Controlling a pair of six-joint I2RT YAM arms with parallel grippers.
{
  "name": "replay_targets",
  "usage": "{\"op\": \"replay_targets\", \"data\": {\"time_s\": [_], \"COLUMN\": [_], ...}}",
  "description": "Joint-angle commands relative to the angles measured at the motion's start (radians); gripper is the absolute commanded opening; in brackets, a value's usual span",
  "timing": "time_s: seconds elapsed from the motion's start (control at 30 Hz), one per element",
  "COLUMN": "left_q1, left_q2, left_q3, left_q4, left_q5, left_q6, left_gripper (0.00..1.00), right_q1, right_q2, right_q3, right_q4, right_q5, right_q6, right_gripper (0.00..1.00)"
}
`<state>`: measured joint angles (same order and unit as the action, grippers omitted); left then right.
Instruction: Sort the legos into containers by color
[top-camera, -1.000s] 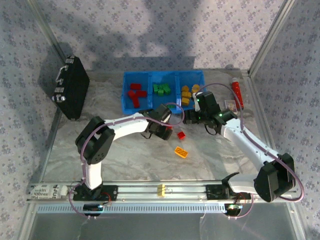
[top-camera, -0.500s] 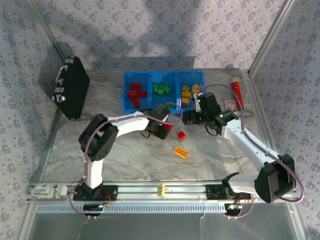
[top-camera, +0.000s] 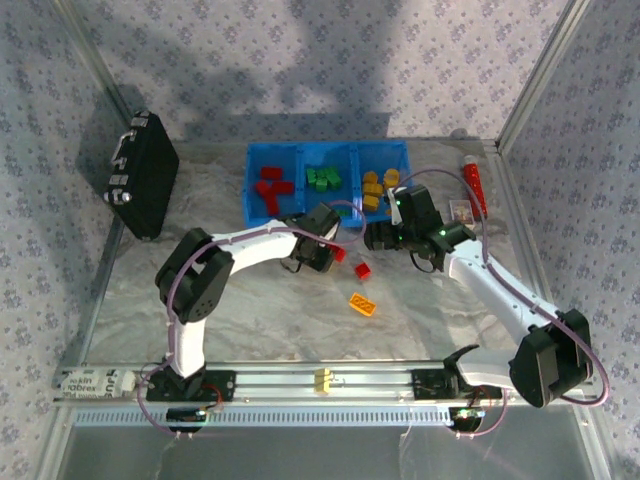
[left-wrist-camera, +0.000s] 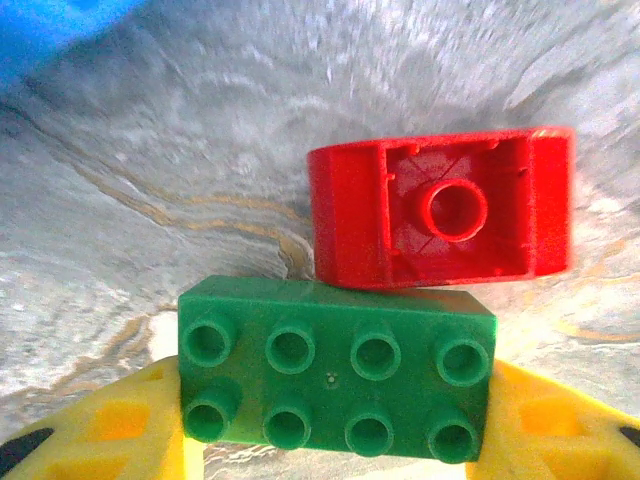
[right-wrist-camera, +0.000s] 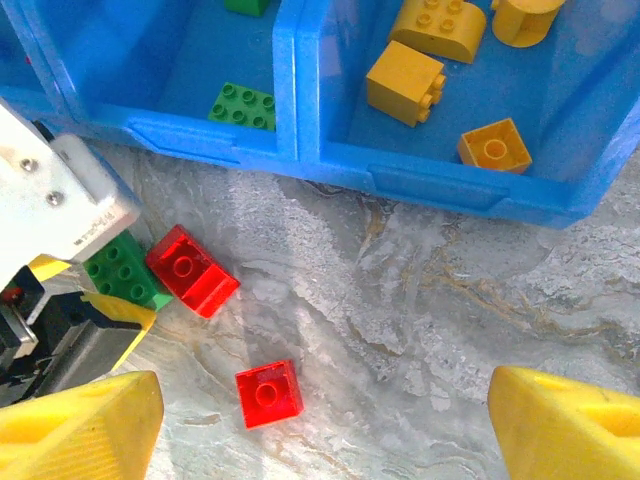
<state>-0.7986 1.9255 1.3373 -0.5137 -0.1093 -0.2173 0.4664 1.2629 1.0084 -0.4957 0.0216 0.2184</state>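
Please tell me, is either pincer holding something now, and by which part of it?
The left pincer grips the green brick by its two short ends, studs facing the camera. The right pincer stands open and holds nothing.

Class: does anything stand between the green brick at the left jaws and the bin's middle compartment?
Only the bin's front wall. The red brick next to the green brick lies to one side.

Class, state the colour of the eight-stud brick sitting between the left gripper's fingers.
The brick is green; the left wrist view shows it best.
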Motion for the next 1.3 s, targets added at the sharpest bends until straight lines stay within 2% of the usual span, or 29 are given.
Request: {"op": "replay_targets", "data": {"time_s": [0.0, 0.17, 0.33, 0.37, 0.4, 0.43, 0.47, 0.53, 0.63, 0.83, 1.0, 1.27], "left_q1": [0.004, 0.035, 0.097, 0.115, 0.131, 0.139, 0.140, 0.136, 0.136, 0.128, 0.123, 0.121], "left_q2": [-0.074, -0.056, 0.061, 0.113, 0.164, 0.208, 0.234, 0.185, 0.031, -0.184, -0.385, -0.580], "left_q3": [0.093, 0.243, 0.482, 0.557, 0.653, 0.728, 0.779, 0.707, 0.443, 0.153, -0.099, -0.320], "left_q4": [-0.041, -0.092, -0.189, -0.242, -0.317, -0.389, -0.452, -0.407, -0.207, -0.051, 0.118, 0.186], "left_q5": [-0.048, -0.044, -0.012, -0.002, 0.000, -0.015, -0.045, -0.046, -0.005, 0.017, 0.054, 0.063], "left_q6": [0.030, 0.075, 0.122, 0.125, 0.125, 0.126, 0.130, 0.146, 0.145, 0.118, 0.068, 0.001], "left_gripper": [0.44, 0.44, 0.45, 0.49, 0.70, 0.82, 0.84, 0.86, 0.91, 0.91, 0.91, 0.92], "right_q1": [0.003, 0.014, 0.023, 0.024, 0.026, 0.025, 0.026, 0.025, 0.011, 0.005, 0.040, 0.132], "right_q2": [-0.020, -0.023, -0.029, -0.031, -0.032, -0.036, -0.042, -0.057, -0.067, -0.022, 0.042, 0.185], "right_q3": [-0.013, -0.016, -0.026, -0.026, -0.026, -0.025, -0.024, -0.033, -0.055, -0.071, -0.046, 0.034], "right_q4": [0.009, 0.009, 0.007, 0.006, 0.002, -0.002, -0.008, -0.014, -0.005, 0.011, 0.000, -0.023], "right_q5": [-0.016, -0.015, -0.014, -0.014, -0.012, -0.009, -0.006, 0.003, 0.000, -0.035, -0.061, -0.032], "right_q6": [0.012, 0.018, 0.021, 0.021, 0.020, 0.019, 0.018, 0.012, 0.003, -0.024, -0.062, -0.090], "right_gripper": [0.86, 0.86, 0.86, 0.86, 0.86, 0.86, 0.86, 0.86, 0.86, 0.87, 0.88, 0.88]}}
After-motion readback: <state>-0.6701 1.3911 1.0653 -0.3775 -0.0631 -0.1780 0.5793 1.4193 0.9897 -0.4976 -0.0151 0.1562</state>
